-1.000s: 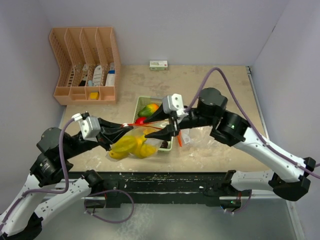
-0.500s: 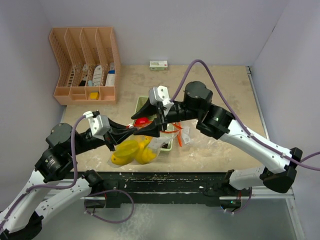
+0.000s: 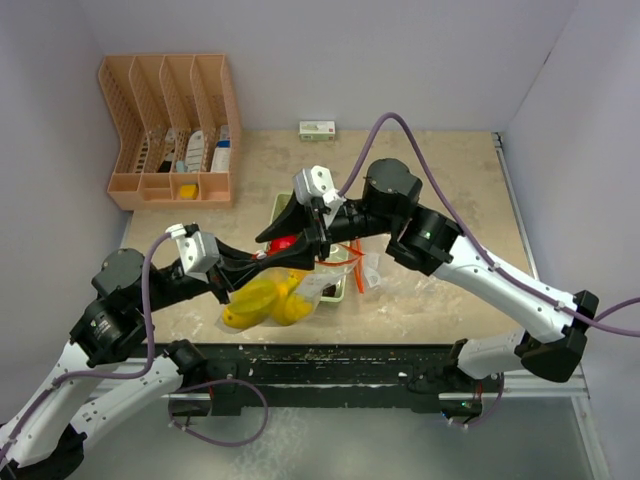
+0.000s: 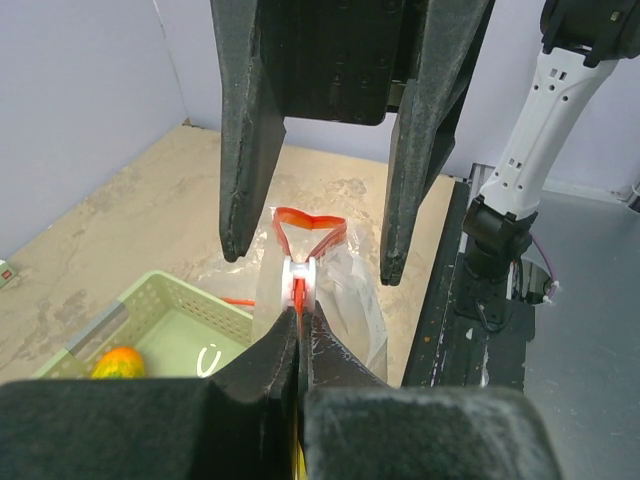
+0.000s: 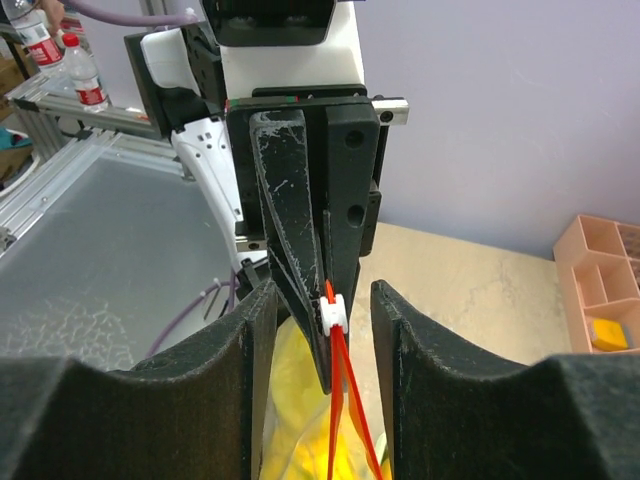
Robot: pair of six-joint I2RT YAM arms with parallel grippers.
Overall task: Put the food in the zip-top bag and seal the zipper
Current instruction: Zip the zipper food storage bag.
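Observation:
The zip-top bag [image 3: 300,292] hangs between my grippers with yellow food [image 3: 262,300] inside. My left gripper [image 3: 268,262] is shut on the end of the orange-red zipper [image 4: 298,300], just behind its white slider [image 4: 298,274]. My right gripper [image 3: 294,244] is open, its fingers [image 5: 252,380] on either side of the slider [image 5: 333,312] without touching it. The zipper [image 5: 346,420] splits into two strips below the slider. A red apple [image 3: 285,241] and an orange fruit [image 4: 118,362] lie in the tray.
The pale green tray [image 3: 341,289] sits under the bag and shows in the left wrist view [image 4: 160,300]. A pink desk organizer [image 3: 170,130] stands at the back left. A small box [image 3: 317,129] lies by the back wall. The table's front edge [image 3: 330,350] is close below.
My right gripper has moved left along the zipper toward the left gripper. The left gripper has shifted slightly right with the bag end still held.

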